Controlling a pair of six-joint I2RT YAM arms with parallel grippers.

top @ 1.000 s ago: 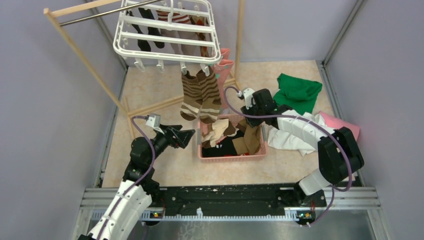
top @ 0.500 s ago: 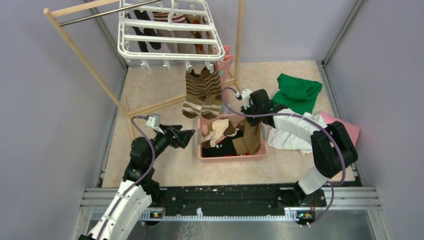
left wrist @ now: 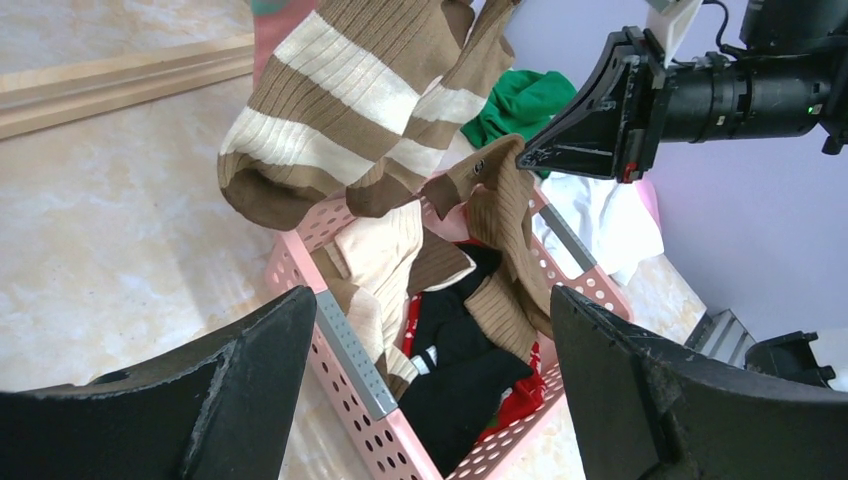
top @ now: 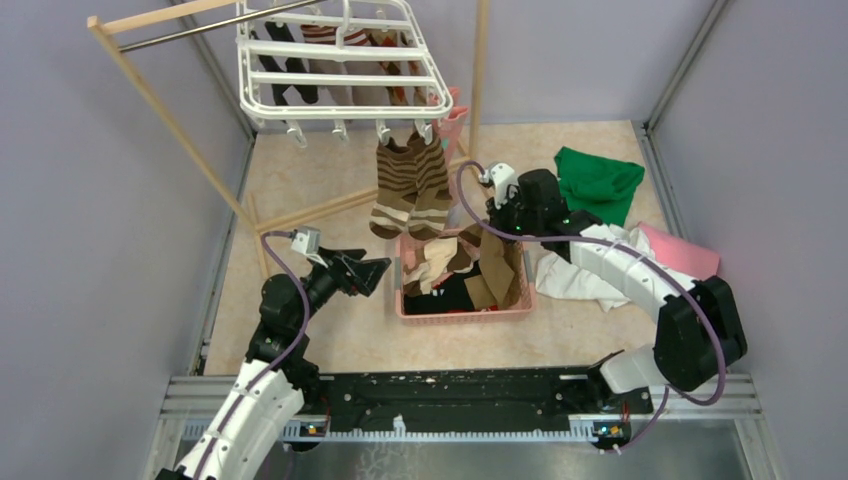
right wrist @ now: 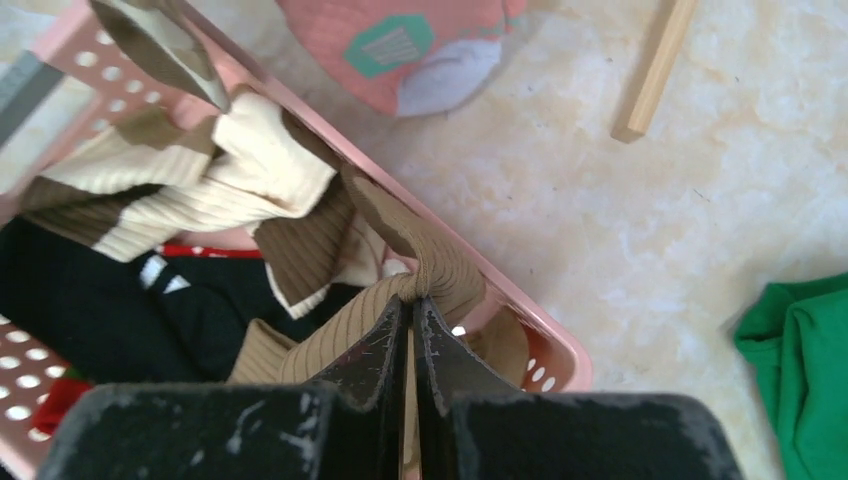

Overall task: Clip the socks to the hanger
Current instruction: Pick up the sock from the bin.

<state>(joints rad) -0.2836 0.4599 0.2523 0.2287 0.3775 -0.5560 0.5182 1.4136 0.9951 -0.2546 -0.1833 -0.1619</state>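
a lab test cell: plain partition walls (top: 90, 250), aluminium mounting rail (top: 745, 392).

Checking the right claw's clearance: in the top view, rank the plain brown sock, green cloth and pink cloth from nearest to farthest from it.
1. plain brown sock: pinched in the shut right claw.
2. green cloth: on the floor, to its right and farther back.
3. pink cloth: far right, by the wall.

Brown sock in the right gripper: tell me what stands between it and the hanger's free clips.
The right gripper is shut on the brown sock above the pink basket. The striped socks, clipped to the hanger's near edge, dangle between it and the free clips further left. Nothing else visible intervenes.
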